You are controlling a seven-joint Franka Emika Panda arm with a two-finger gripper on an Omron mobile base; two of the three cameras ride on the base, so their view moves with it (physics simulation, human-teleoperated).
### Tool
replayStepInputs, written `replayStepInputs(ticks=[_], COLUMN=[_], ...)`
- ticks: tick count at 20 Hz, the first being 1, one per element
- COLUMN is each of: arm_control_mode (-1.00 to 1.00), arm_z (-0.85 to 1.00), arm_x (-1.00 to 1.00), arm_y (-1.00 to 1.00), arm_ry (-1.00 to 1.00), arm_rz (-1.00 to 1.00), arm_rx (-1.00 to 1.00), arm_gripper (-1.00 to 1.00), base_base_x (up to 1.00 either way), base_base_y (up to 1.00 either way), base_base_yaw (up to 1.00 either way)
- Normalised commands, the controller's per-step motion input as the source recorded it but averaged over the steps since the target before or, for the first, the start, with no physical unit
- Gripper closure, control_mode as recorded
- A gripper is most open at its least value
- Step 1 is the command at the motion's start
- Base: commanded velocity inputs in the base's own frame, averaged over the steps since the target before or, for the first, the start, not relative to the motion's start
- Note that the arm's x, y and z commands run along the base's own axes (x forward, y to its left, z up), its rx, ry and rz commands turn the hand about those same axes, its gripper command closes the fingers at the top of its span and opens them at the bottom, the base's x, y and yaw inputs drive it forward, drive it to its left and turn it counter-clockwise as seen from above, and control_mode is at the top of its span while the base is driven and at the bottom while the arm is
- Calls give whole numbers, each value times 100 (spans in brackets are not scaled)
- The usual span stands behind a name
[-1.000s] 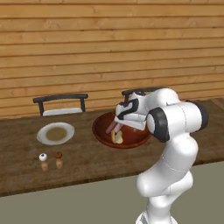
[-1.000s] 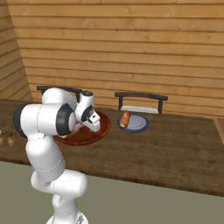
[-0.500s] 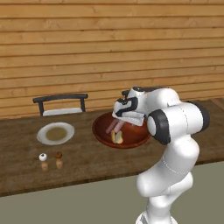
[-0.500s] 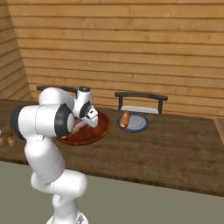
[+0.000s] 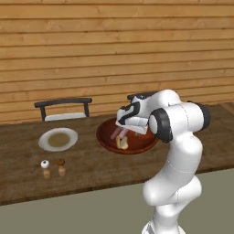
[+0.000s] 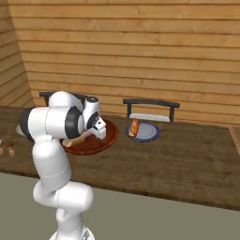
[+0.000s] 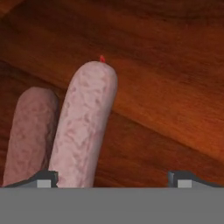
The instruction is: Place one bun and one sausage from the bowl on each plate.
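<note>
At left, pale grey-white round plate (image 5: 58, 139) with nothing on it, lying on the brown wooden surface (image 5: 27, 183); bun and sausage still owed there. At centre, only a slight shift over the large reddish-brown bowl (image 5: 104, 137) in the last second; now low over its contents, probably lining up a pick. Pincer (image 7: 116, 178) spread wide, pinching nothing. Pale pink sausage (image 7: 85, 127) between the tips, close against the left-hand one in the hand view; darker second sausage (image 7: 28, 135) outside it. At right, bluish-grey plate (image 6: 150, 136) carrying an orange-brown item (image 6: 135, 126).
</note>
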Motion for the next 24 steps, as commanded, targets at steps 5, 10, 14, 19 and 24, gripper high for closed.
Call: replayStepInputs(ticks=[5,10,14,19,24], arm_control_mode=[-100,-100,-100,-100,-100], arm_z=[-27,-6,0,-30,-68], arm_x=[2,4,10,-14,-78], arm_y=[-7,5,10,-1,-14], arm_ry=[0,-2,-8,-3,6], arm_rz=[-3,-17,-13,-2,0], arm_rx=[0,0,0,0,2], arm_gripper=[-100,-100,-100,-100,-100], base_base_x=[0,0,0,0,0], base_base_y=[0,0,0,0,0], base_base_yaw=[0,0,0,0,0])
